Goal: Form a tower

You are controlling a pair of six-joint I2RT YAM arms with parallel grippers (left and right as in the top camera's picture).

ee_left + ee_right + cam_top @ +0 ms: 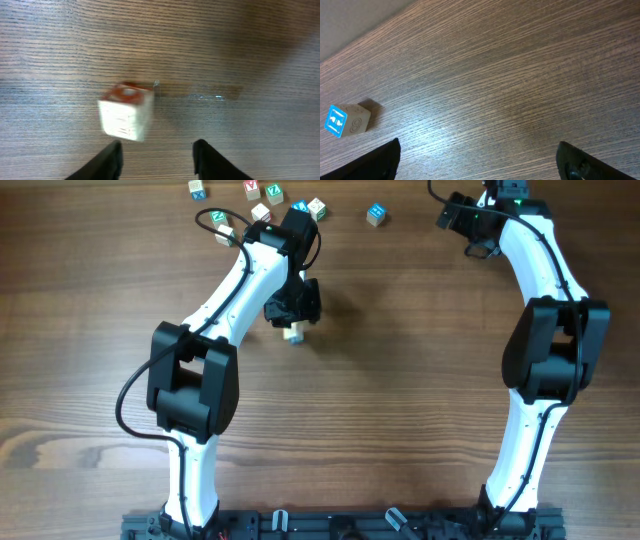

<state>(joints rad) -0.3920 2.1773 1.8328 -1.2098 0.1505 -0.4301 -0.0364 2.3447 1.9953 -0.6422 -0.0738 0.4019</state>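
Jaws of your left gripper (157,152) stand partly apart, empty; a red-topped cube (126,112) is just beyond the fingertips, newly let go. Your right gripper (477,152) gapes wide, empty, near a blue-faced cube (347,120). You can't make out a stacked tower.

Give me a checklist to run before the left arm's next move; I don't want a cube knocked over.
1. Left gripper clear of the red-topped cube: ok. The fingers are apart and the cube lies ahead of them, not between them.
2. Cube flat on the table: cannot tell, the wrist view is blurred.
3. Nothing stacked on it: ok, it stands alone.
4. Right gripper open and empty: ok.
5. More cubes available: ok. There is a blue-marked cube by the right gripper and loose cubes at the far edge.
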